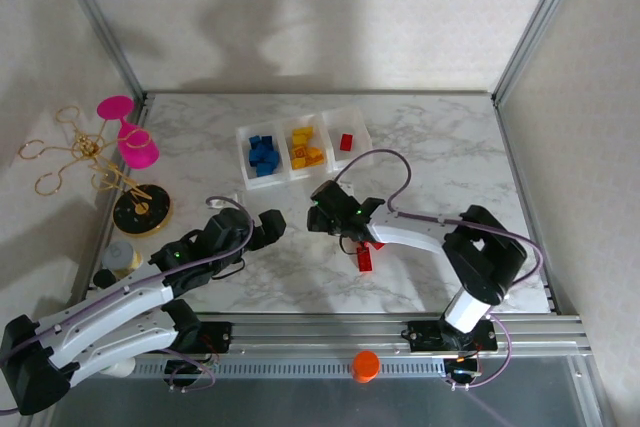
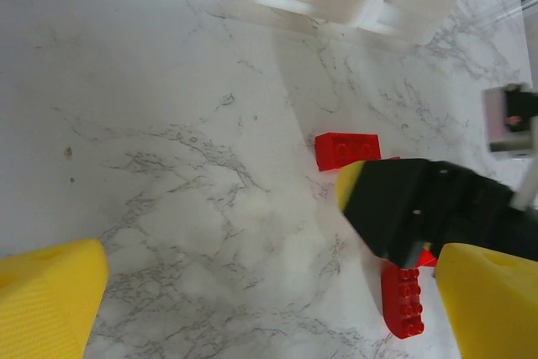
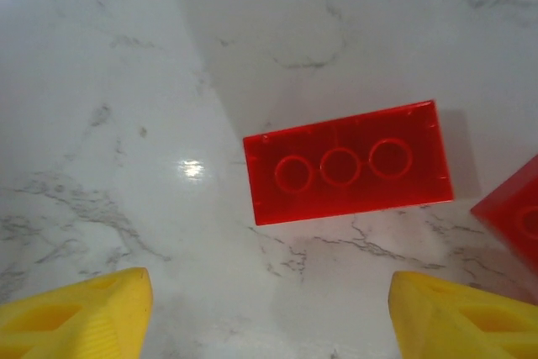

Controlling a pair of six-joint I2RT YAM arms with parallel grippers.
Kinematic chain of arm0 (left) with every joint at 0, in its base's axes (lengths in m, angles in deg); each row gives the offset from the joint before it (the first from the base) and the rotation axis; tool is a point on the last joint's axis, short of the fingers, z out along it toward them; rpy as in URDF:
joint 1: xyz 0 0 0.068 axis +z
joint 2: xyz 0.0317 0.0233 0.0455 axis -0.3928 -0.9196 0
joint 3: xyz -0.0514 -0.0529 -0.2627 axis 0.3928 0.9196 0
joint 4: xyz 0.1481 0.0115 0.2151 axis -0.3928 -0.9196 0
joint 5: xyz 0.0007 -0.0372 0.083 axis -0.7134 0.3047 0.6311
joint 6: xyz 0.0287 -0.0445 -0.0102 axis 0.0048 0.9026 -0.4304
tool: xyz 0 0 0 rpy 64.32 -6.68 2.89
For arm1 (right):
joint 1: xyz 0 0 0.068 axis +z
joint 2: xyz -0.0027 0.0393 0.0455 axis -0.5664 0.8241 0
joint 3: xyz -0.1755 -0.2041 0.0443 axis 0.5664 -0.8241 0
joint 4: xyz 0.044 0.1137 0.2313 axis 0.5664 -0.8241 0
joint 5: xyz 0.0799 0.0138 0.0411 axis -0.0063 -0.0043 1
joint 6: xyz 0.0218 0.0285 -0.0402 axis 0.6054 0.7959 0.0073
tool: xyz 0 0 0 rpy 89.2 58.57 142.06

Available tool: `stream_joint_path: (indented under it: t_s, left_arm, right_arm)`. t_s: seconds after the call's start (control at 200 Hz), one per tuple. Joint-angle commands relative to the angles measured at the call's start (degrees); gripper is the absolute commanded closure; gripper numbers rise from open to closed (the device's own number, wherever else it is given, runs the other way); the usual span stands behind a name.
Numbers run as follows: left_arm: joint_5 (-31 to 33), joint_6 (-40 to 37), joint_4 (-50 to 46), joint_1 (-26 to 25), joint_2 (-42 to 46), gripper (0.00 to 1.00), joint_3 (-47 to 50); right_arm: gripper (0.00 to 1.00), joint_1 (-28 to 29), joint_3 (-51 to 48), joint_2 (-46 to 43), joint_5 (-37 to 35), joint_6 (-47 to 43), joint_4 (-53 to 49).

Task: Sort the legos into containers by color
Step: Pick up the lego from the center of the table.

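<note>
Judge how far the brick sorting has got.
Done: the bins hold blue bricks on the left, yellow bricks in the middle, one red brick on the right. In hand: nothing gripped; the open right gripper hangs over a loose red brick. Left: that brick and at least a second loose brick on the table; the left gripper is open too.

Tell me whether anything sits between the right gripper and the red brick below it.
Nothing visible does. The right gripper is open, with only bare table between it and the red brick. A second red brick lies beside that one, apart from it.
</note>
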Motion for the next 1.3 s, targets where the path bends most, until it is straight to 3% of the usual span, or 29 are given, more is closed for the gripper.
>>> stream_joint_path:
  t_s: [0.0,0.561,1.121,1.292]
  left_arm:
    - [0.5,0.9,-2.4,-0.4,0.6,0.0,1.0]
    - [4.9,0.2,-3.8,-0.2,1.3,0.0,0.4]
    - [4.4,-0.3,-2.6,0.0,0.2,0.0,-0.2]
    - [4.4,-0.5,-2.5,0.2,0.1,0.0,-0.4]
  right_arm:
    - [0.24,0.3,1.4,3.3,-1.9,2.1,0.4]
    - [0.19,-1.1,16.4,17.4,-12.1,-5.0,-1.7]
    - [0.65,-0.9,15.8,17.1,-13.0,-8.0,-3.4]
    - [0.72,-0.9,14.6,13.1,-12.9,-9.1,-3.4]
